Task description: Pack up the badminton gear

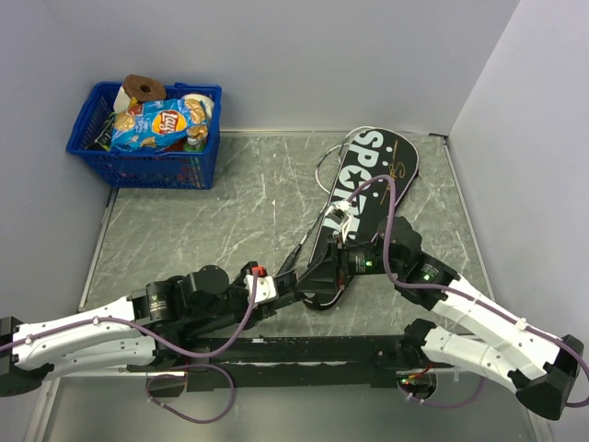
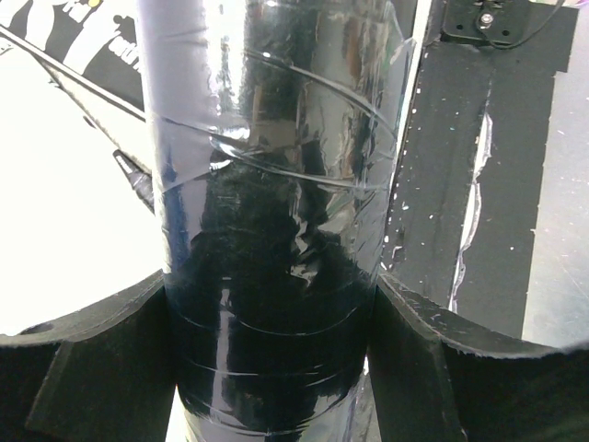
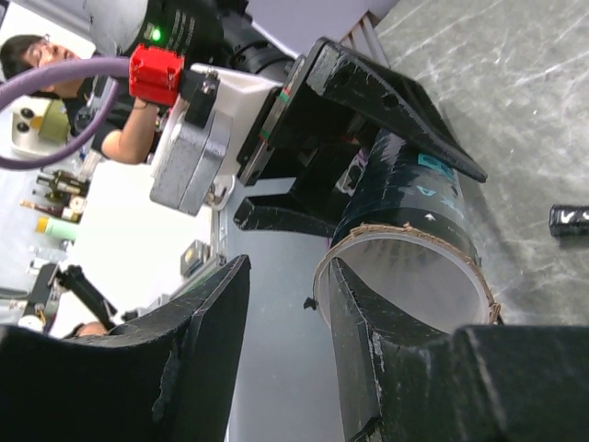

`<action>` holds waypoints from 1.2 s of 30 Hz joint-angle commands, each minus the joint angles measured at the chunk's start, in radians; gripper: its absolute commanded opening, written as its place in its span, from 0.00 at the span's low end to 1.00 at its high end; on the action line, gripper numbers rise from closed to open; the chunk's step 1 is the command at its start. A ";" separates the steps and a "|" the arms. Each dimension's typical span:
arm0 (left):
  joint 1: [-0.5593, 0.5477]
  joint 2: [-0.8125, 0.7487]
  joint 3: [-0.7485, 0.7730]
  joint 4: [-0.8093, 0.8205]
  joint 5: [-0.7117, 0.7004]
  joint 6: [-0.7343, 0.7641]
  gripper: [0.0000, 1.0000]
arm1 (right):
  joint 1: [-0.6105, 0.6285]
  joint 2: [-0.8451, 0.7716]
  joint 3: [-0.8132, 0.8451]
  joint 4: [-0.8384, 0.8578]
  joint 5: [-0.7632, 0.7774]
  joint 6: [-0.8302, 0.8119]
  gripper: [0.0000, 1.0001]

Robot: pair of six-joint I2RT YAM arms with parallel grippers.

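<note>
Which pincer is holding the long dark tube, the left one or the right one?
The left pincer: it clamps the dark tube from both sides. The right pincer only stands open at the tube's open end.

Both arms reach inward and meet at centre, left gripper (image 2: 271, 313) clamped around the tube (image 2: 276, 138), right gripper (image 3: 290, 267) with jaws parted.

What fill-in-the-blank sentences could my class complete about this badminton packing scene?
1. The blue plastic basket stands at the far ___ corner of the table.
2. The black racket-shaped bag is lettered ___.
3. The left gripper grips the long dark tube; the right gripper stands ___.
Missing words: left; SPORT; open.
</note>
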 commanded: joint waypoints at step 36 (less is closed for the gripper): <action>-0.031 -0.106 0.025 0.206 0.066 -0.031 0.01 | -0.122 -0.003 -0.317 0.244 0.157 0.098 0.15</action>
